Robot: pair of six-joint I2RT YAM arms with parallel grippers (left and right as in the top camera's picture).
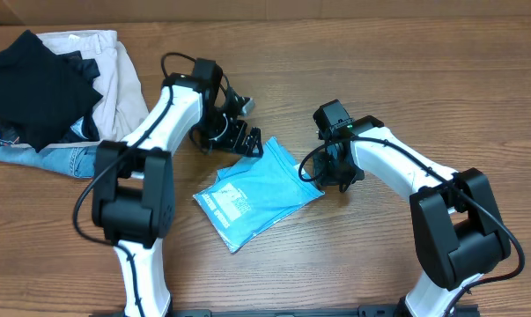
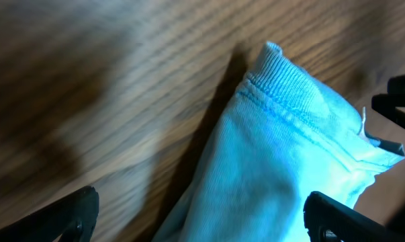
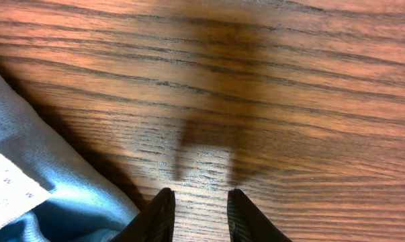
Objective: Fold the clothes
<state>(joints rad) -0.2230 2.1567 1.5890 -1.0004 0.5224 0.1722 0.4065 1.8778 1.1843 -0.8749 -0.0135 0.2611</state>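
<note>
The left end effector (image 2: 201, 205) stands released, jaws spread wide on either side of a ribbed edge of the sky-blue T-shirt (image 1: 258, 187), gripping nothing. The close view is blurred, so that edge may be a collar or a hem. From above, this end effector sits at the shirt's far corner, its white arm reaching in from the tabletop's near-left side.

The right end effector (image 3: 199, 205) hovers just off the shirt's right-hand edge over bare wood. Its two dark fingers (image 3: 158, 215) are drawn close with a narrow gap between them, and nothing is in that gap. A white tag (image 3: 4, 188) on the blue cloth shows at the lower left of its camera view.

The T-shirt lies folded into a compact, skewed packet near the middle of the tabletop (image 1: 397, 70), between the two arms, white print facing up.

At the far-left corner a black garment (image 1: 36, 79) is heaped over a white cloth and blue denim (image 1: 54, 157), well apart from the shirt.
</note>
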